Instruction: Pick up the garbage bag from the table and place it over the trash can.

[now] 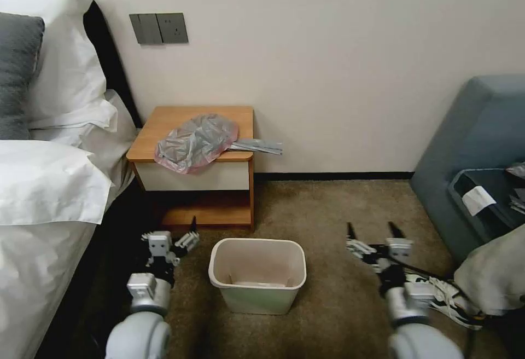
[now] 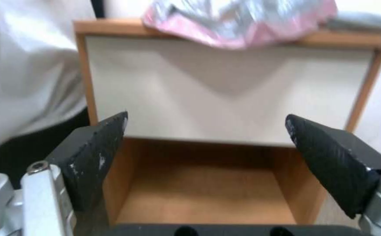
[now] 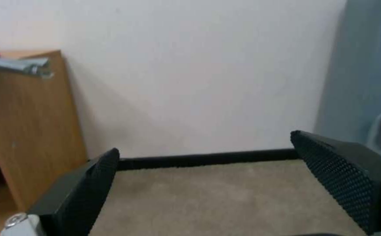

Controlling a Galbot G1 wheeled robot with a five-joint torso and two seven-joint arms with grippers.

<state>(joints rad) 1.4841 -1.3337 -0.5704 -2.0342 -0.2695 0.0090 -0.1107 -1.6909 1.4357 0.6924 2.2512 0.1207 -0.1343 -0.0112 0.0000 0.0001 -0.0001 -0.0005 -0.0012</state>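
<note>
Head view: the garbage bag (image 1: 196, 142) is seen crumpled on the orange-brown top of the surface (image 1: 169, 116), left of frame centre. Its pinkish-red rim hangs slightly over the front edge, above the white drawer front. Flat grey tie strips (image 1: 256, 146) extend from the bag past the right edge of the top.

The trash can (image 1: 257, 274) is standing upright on the carpet (image 1: 328, 206), lower centre of frame, in front of the surface and apart from it. It is placed between the two arms.

Left arm: extended forward low at lower left, between the bed (image 1: 49, 195) and the trash can. The left tool (image 1: 174, 237) is held released, fingers spread, nothing between them. It is aimed toward the low wooden shelf. In the left wrist view the left tool (image 2: 205, 131) is seen framing the drawer front and shelf opening, with the bag's pink rim (image 2: 243, 32) draped over the top edge above.

Right arm: extended forward low at lower right, beside the blue sofa (image 1: 476, 145). The right tool (image 1: 373, 234) is likewise released, black fingertips well apart and pointing toward the wall, holding nothing. In the right wrist view the right tool (image 3: 205, 157) is seen over carpet, facing the wall and black baseboard; the side panel of the surface (image 3: 28, 131) is visible toward the left of that frame, with the tie strips (image 3: 17, 65) overhanging it.
</note>
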